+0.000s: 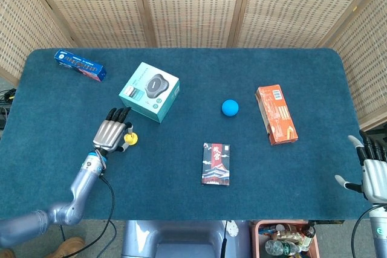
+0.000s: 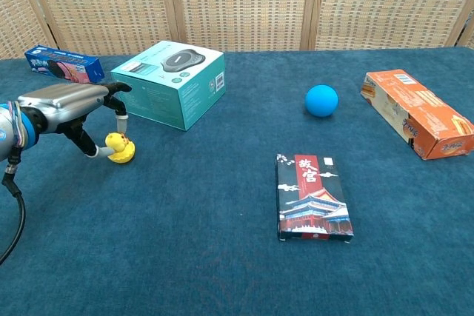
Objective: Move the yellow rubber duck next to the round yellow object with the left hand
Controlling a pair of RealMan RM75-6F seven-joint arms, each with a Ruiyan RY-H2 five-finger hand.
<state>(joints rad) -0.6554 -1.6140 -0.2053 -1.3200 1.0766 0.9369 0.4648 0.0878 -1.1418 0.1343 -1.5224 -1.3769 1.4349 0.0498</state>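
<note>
Placement step, read left to right from the teal box (image 1: pixel 149 92). Just left of the box and a little nearer the front edge: left hand (image 1: pixel 112 136), knuckles up, clamped by thumb and a fingertip on the yellow rubber duck (image 2: pixel 113 140). Duck low, at or touching the tabletop (image 1: pixel 169 191), just beside the box's near-left corner. Under and beside the duck, a second patch of yellow, likely the round yellow object (image 2: pixel 126 155); cannot tell from either view whether touching the duck or just apart.

Judged close to done, with only the release left. To do it well:
- Settle the duck upright on the cloth beside the round piece, not on top of it.
- Part thumb and finger slowly and evenly.
- Lift straight up before drawing back, so as not to drag or tip the duck or nudge the round piece toward the box.

Well right of the box: blue ball (image 1: pixel 230 107), patterned card pack (image 1: pixel 216 164) nearer the front edge, orange carton (image 1: pixel 276 114) farther right, none in the way. Farthest right of the box, off the tabletop's edge: right hand (image 1: pixel 370 173), fingers spread, holding nothing.
</note>
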